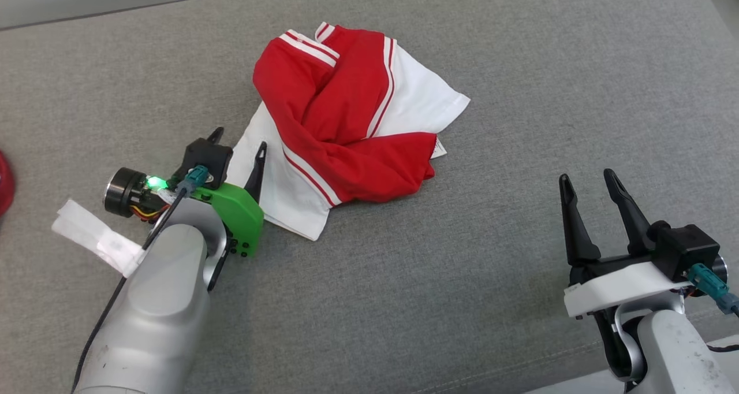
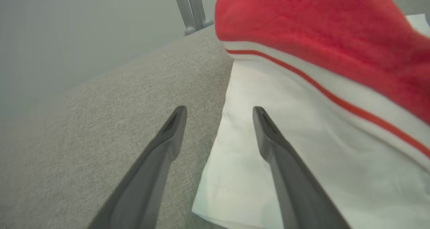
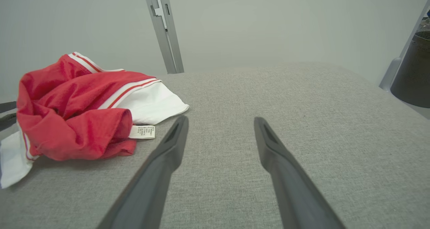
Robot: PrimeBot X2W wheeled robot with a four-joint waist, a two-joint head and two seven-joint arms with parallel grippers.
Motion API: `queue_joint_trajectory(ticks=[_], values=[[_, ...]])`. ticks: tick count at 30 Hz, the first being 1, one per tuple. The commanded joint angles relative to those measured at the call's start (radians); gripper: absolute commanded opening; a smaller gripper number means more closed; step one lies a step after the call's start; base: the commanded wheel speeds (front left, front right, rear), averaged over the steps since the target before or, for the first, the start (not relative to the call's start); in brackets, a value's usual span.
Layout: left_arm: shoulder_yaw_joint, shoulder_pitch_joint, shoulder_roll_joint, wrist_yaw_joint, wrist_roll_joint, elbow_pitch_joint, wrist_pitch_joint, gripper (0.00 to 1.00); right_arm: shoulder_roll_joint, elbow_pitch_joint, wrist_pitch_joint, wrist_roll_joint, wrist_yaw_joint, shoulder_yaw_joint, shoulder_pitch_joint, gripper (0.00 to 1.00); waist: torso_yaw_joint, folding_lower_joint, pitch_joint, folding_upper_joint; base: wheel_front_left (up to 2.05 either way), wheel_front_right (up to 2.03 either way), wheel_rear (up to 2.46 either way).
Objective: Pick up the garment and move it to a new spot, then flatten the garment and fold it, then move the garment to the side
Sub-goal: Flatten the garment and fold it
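Note:
The garment (image 1: 346, 128) is a crumpled red and white piece with red-white stripes, lying in a heap at the middle of the grey fabric surface (image 1: 462, 278). My left gripper (image 1: 239, 141) is open at the garment's white left edge: one finger lies over the white cloth, the other over bare grey fabric. In the left wrist view the white cloth edge (image 2: 302, 148) runs between the fingers of my left gripper (image 2: 218, 111). My right gripper (image 1: 589, 181) stands open at the lower right, well apart from the garment (image 3: 74, 115), with nothing between the fingers of the right gripper (image 3: 220, 121).
A red object (image 1: 4, 183) shows at the far left edge. A grey metal post (image 3: 164, 31) rises behind the surface, and a dark container (image 3: 413, 71) stands past its right side. White tape (image 1: 98, 238) hangs from the left wrist.

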Motion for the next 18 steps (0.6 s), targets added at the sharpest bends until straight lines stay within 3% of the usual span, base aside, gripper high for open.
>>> queue_joint_trajectory(ticks=[1,5,11,12,13,18], values=[[-0.024,-0.030,0.000,-0.002,-0.017,0.030,0.004,1.00,-0.006,-0.002,-0.003,0.006,0.000,0.000,-0.013,1.00,-0.035,0.0000,0.040,0.0000,0.00,0.00,0.00],[-0.089,-0.066,0.007,-0.002,-0.048,0.119,0.023,1.00,-0.008,0.003,-0.003,0.008,0.000,0.003,-0.024,1.00,-0.042,0.0000,0.046,0.0000,0.00,0.00,0.00],[-0.109,-0.073,0.012,0.007,-0.064,0.259,0.081,1.00,-0.007,0.011,-0.003,0.000,0.000,0.000,-0.013,1.00,-0.042,0.0000,0.031,0.0000,0.00,0.00,0.00],[-0.110,-0.072,0.005,0.005,-0.072,0.269,0.072,0.43,-0.007,0.010,-0.003,-0.002,0.000,0.000,-0.009,1.00,-0.040,0.0000,0.026,0.0000,0.00,0.00,0.00],[-0.116,-0.069,0.000,0.004,-0.072,0.278,0.066,0.00,-0.007,0.010,-0.003,-0.003,0.000,-0.001,-0.005,1.00,-0.037,0.0000,0.019,0.0000,0.00,0.00,0.00],[-0.133,-0.050,-0.015,0.003,-0.083,0.304,0.023,0.00,-0.009,0.005,-0.003,-0.014,0.000,-0.014,0.025,1.00,-0.008,0.0000,-0.025,0.0000,0.00,0.00,0.00]])
